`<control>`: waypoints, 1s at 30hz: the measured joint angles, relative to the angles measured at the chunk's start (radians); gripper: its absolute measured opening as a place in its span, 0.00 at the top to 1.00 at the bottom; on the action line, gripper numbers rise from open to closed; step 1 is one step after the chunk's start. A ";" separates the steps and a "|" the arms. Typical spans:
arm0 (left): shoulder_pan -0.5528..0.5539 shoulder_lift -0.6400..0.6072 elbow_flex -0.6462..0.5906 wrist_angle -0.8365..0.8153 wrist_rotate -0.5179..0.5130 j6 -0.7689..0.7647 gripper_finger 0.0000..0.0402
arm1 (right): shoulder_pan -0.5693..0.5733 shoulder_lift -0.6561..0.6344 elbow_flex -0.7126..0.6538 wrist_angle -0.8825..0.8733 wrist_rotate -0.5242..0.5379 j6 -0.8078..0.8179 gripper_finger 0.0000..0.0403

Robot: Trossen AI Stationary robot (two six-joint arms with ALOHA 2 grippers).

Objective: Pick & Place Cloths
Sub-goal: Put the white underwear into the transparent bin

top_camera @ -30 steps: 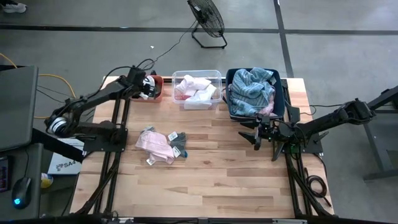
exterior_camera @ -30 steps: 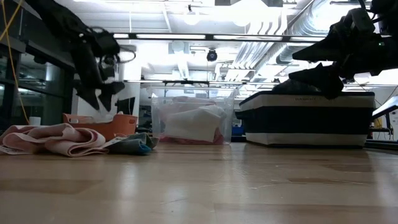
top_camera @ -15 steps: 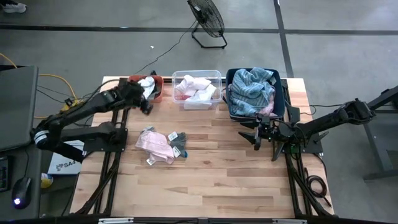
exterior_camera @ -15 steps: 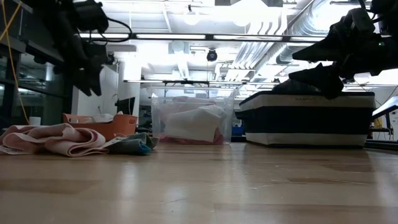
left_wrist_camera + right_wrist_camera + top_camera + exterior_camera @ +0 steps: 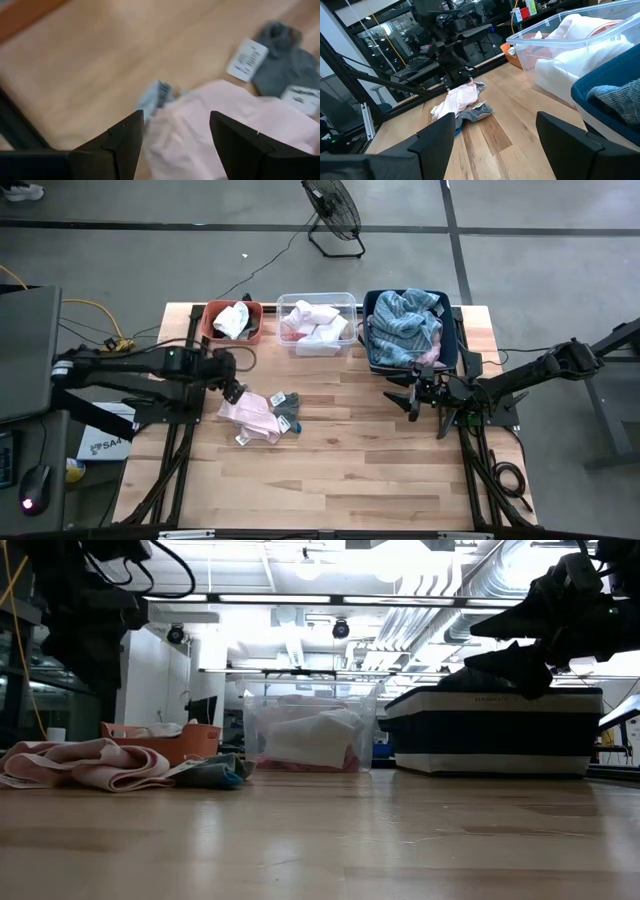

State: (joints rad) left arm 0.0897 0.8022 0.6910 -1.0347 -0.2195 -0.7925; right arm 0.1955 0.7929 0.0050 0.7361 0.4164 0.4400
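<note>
Left jaws point(image 5: 233, 392) hang released, fingers spread, right above the near edge of the pale pink cloth point(image 5: 249, 412), nothing held. The small grey cloth point(image 5: 285, 408) lies just beyond, touching the pink. Bare worktop point(image 5: 340, 470) stretches wide past the heap. Right jaws point(image 5: 412, 402) hover parted and empty beside the dark blue bin point(image 5: 452, 340), which holds the blue-striped cloth point(image 5: 405, 325). White cloth point(image 5: 235, 320) sits in the orange bin point(image 5: 211, 320).
</note>
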 joint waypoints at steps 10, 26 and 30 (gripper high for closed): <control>-0.242 0.000 -0.092 0.024 0.035 -0.280 0.45 | 0.000 0.000 0.000 0.000 0.000 0.000 0.33; -0.359 0.000 -0.283 0.203 0.023 -0.480 0.45 | 0.000 0.000 0.000 0.000 0.000 0.000 0.33; -0.359 0.000 -0.304 0.216 0.021 -0.492 0.49 | 0.000 0.000 0.000 0.000 0.000 0.000 0.33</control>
State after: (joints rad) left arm -0.2691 0.8024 0.3869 -0.8188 -0.1982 -1.2846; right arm 0.1955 0.7929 0.0048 0.7361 0.4164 0.4400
